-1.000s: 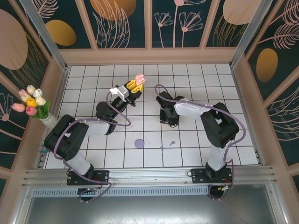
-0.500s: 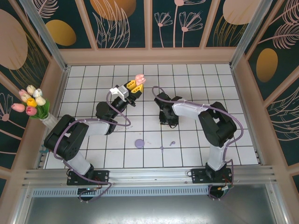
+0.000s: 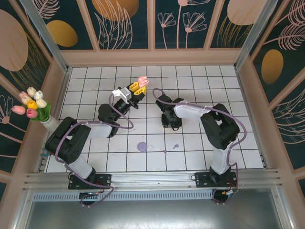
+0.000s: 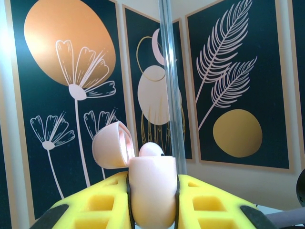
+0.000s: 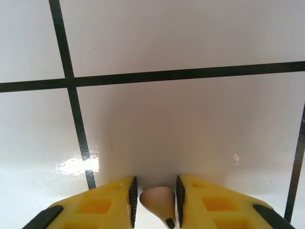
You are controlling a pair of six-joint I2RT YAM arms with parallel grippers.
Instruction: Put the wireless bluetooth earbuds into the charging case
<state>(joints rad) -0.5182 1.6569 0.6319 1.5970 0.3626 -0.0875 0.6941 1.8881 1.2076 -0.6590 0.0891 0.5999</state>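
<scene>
My right gripper (image 5: 156, 188) points down at the white tiles (image 5: 190, 119), its yellow pads hugging a pale pink earbud (image 5: 158, 204) at the bottom centre of the wrist view. The earbud's long axis runs up-down the frame with the dark tip lowest, and I cannot tell whether the pads truly bite. Up and left of it in the overhead view, my left gripper (image 3: 139, 87) is clamped on the charging case (image 4: 152, 191), its lid (image 4: 112, 145) hinged open and one pink bud (image 4: 151, 149) seemingly seated inside, so I judge the carry goes up-left to that mouth.
</scene>
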